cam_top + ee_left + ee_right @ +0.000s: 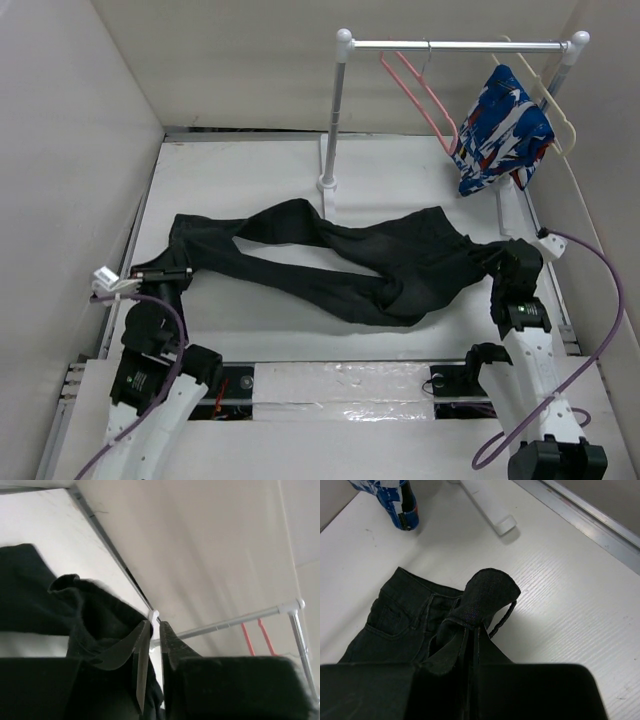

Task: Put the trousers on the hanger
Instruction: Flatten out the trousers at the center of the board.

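With the right hand [472,632] clamped on the waistband of the trousers [340,265] and the left hand [155,630] closed at their cuffs, both ends should be raised level.

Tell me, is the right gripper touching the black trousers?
Touching. The right wrist view shows the right gripper closed, pinching a raised fold of the trousers at the waistband between its fingers.

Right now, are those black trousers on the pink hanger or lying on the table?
Not on it. The trousers lie spread across the table, while the pink hanger hangs bare on the rail.
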Available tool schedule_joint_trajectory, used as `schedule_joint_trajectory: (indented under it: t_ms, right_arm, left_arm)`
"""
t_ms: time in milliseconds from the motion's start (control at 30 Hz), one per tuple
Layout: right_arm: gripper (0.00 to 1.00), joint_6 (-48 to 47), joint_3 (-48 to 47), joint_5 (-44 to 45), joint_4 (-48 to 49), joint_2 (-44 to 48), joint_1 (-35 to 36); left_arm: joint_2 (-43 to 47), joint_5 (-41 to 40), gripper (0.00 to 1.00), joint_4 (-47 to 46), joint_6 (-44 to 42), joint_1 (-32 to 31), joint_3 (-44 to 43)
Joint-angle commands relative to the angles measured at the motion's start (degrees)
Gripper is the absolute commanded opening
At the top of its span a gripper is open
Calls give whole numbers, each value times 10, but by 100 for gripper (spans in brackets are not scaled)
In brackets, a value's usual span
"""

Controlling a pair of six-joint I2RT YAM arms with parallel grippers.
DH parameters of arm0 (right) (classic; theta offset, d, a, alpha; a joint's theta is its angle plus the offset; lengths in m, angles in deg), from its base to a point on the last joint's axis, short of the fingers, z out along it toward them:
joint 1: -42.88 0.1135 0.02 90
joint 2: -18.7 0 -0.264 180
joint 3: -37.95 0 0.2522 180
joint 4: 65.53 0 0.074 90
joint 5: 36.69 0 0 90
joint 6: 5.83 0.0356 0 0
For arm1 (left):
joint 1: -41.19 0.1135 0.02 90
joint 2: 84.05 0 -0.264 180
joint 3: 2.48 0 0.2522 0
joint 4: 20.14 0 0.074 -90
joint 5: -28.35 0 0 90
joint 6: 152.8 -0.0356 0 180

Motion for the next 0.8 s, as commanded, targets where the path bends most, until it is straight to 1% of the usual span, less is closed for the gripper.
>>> schedule_joint_trajectory:
  t_ms: [0,33,133,200,233,300,367,400,433,500,533,600,633,667,700,733,767]
  right_arm:
    - [0,-4,-6,-25,22,22,-8]
    - [0,-4,-5,-25,11,28,-8]
    - [0,-8,-4,-20,-11,52,-8]
    - [0,-13,-4,-6,-19,64,-8]
    - [0,-18,-5,1,-23,68,-8]
    - [0,-19,-10,16,-30,72,-8]
    - [1,-19,-22,7,-29,71,-8]
    - [1,-19,-26,-4,-27,68,-8]
    - [1,-20,-30,-16,-15,66,-8]
    - [4,-26,-36,-48,-5,64,-8]
    - [5,-33,-38,-53,-1,58,-8]
    - [7,-39,-41,-43,-3,51,-8]
    - [7,-41,-41,-35,-5,47,-8]
    - [13,-42,-39,-19,-5,39,-13]
    - [21,-42,-37,-12,-7,35,-13]
    - [29,-44,-34,-6,-8,32,-13]
    - [48,-44,-34,-2,-9,31,-13]
  left_arm:
    - [49,-71,13,144,64,3,-11]
    - [85,-77,32,173,78,3,-9]
    - [157,-92,56,194,92,-10,-11]
    - [178,-100,58,202,90,-10,-16]
    - [185,-100,57,204,87,-15,-18]
    - [175,-83,56,198,72,-15,-14]
    - [129,-57,56,164,52,-15,-5]
    - [107,-26,56,150,36,-15,1]
    - [46,-15,57,137,43,-15,10]
    - [-8,10,57,118,55,-15,22]
    - [-54,10,60,90,63,-15,42]
    - [-93,-4,64,62,82,-15,66]
    - [-124,-11,65,26,88,-15,88]
    - [-141,-16,67,9,97,-15,97]
    - [-156,-27,67,-8,102,-15,104]
    - [-190,-33,68,-29,102,-15,111]
    - [-212,-38,68,-61,108,-10,110]
